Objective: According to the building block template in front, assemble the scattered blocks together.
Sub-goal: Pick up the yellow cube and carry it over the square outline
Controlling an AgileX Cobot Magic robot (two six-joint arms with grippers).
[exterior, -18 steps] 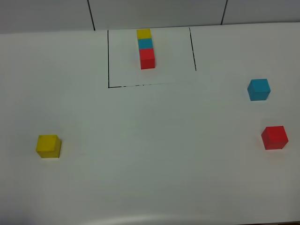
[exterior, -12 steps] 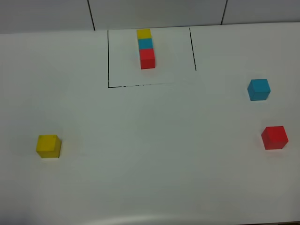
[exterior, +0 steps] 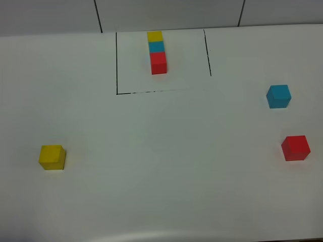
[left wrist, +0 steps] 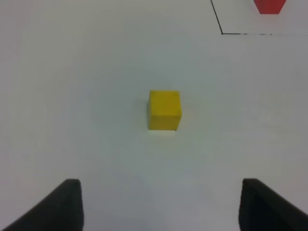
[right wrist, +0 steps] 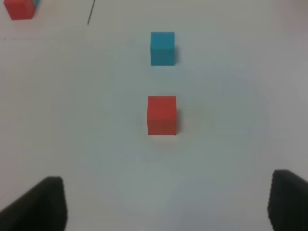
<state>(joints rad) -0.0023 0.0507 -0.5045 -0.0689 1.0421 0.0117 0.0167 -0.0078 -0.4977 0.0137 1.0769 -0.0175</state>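
Note:
The template [exterior: 157,52] is a row of yellow, cyan-blue and red cubes inside a black pen outline at the far middle of the table. A loose yellow block [exterior: 52,157] lies at the near left. A loose cyan-blue block [exterior: 278,96] and a loose red block [exterior: 295,147] lie at the right. Neither arm shows in the high view. My left gripper [left wrist: 161,204] is open, its dark fingers [left wrist: 65,204] wide apart short of the yellow block [left wrist: 164,110]. My right gripper [right wrist: 166,204] is open short of the red block [right wrist: 161,114], with the cyan-blue block [right wrist: 162,48] beyond it.
The white table [exterior: 161,166] fills the view, with a grey panelled wall [exterior: 166,12] behind its far edge. The red end of the template [left wrist: 269,6] shows in the left wrist view and also as a red cube [right wrist: 19,8] in the right wrist view.

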